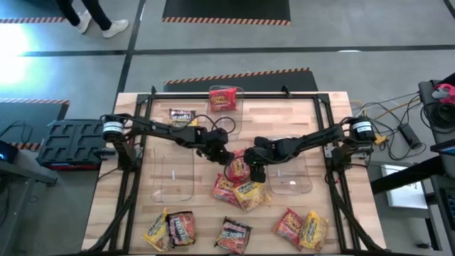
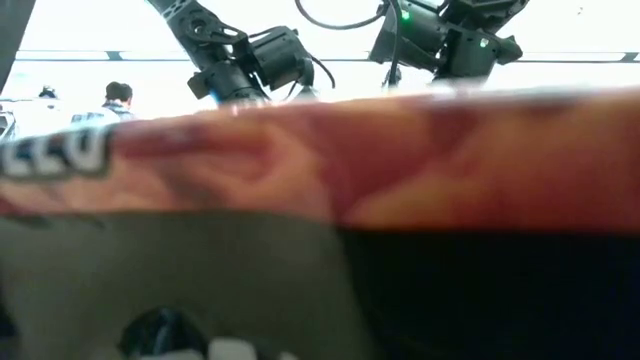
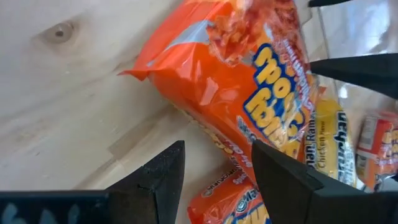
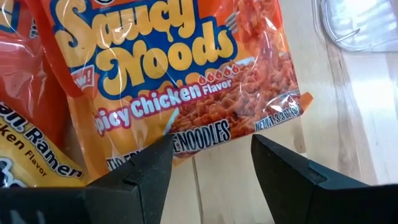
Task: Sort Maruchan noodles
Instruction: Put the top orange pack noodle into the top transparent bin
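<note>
Currently both arms are converging at the middle of the wooden surface (image 1: 135,213), over one orange-red Saucy Noods packet (image 1: 238,171) lying flat at the far edge of a loose pile of noodle packets (image 1: 245,193). The left gripper (image 3: 214,180) and the right gripper (image 4: 211,158) are each hovering with jaws apart, nothing held. The packet's edge is sitting directly ahead of both, neither arm clearly nearer.
</note>
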You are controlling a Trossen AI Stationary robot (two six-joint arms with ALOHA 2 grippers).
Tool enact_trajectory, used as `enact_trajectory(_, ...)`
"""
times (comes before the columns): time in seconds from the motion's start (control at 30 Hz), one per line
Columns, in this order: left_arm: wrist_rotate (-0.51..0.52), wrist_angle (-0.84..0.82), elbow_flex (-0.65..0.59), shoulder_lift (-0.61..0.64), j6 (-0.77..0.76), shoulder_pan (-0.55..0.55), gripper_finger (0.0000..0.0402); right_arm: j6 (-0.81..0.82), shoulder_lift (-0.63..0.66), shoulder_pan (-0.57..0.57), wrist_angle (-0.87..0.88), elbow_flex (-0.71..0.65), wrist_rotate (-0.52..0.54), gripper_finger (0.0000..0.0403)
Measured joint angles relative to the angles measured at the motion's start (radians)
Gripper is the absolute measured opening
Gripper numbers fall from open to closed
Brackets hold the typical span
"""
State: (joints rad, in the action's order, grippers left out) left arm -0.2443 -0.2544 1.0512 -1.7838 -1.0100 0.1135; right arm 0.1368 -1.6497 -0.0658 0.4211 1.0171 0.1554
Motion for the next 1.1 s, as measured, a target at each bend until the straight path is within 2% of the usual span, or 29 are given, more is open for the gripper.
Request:
enact_trajectory(0.5,-0.012,0.102,0.000,-0.074,-0.002,0.000,0.0168,-0.014,-0.003,0.000,0.000,-0.003,-0.008,0.0207)
enact_trajectory(0.8,-0.012,0.188,-0.001,-0.076,-0.001,0.000,0.0169,-0.014,-0.004,0.000,0.007,-0.003,-0.015,0.0207)
enact_trajectory(1.1,0.003,0.207,-0.001,-0.076,-0.001,0.002,0.0169,-0.013,-0.004,0.000,0.004,-0.004,-0.016,0.0207)
